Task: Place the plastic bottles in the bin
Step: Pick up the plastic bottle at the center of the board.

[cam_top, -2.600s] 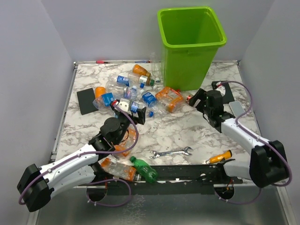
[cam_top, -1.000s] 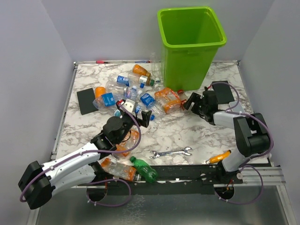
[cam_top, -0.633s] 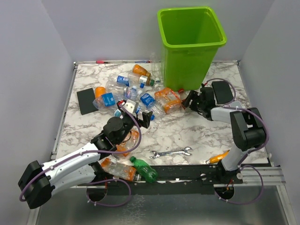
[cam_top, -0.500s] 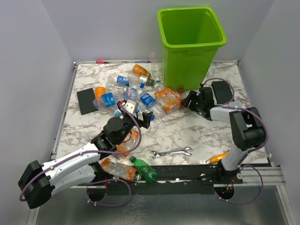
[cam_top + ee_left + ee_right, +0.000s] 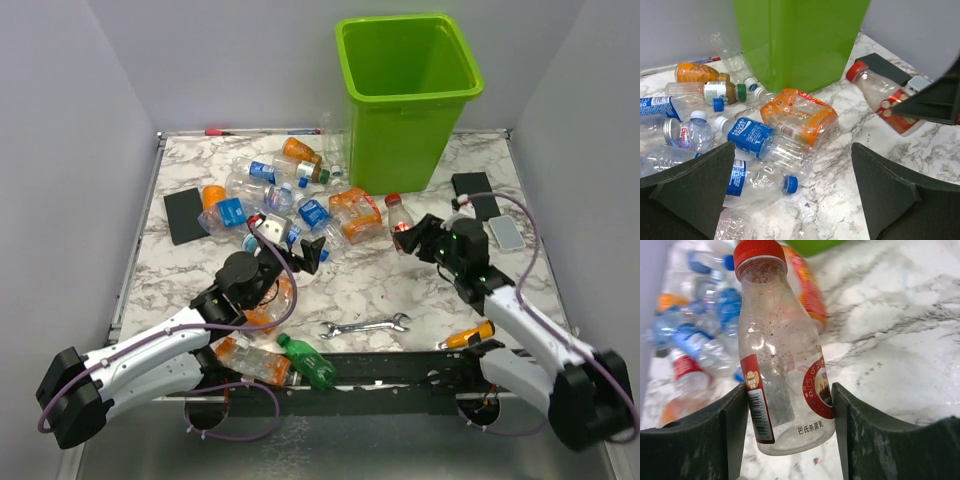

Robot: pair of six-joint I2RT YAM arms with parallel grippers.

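My right gripper [image 5: 413, 238] [image 5: 790, 412] is shut on a clear bottle [image 5: 399, 214] [image 5: 777, 360] with a red cap and red label, held off the table just in front of the lime-green bin [image 5: 405, 110] [image 5: 795, 40]. A heap of plastic bottles [image 5: 280, 190] lies left of the bin, among them a crushed orange one [image 5: 357, 212] [image 5: 800, 115] and a blue-labelled one [image 5: 747, 136]. My left gripper [image 5: 292, 238] [image 5: 792, 195] hangs wide open over the near edge of that heap, holding nothing. A green bottle [image 5: 308, 362] and an orange one [image 5: 245, 355] lie by the left arm.
A silver wrench [image 5: 366, 326] and an orange-handled screwdriver [image 5: 466, 335] lie near the front edge. A black pad [image 5: 183, 215] sits at the left, and a black block [image 5: 472, 190] and a grey slab [image 5: 505, 232] at the right. Grey walls enclose the table.
The right gripper closed on the red-capped bottle by the bin's foot and drew it back and up toward the near right. The left gripper stayed open, almost still.
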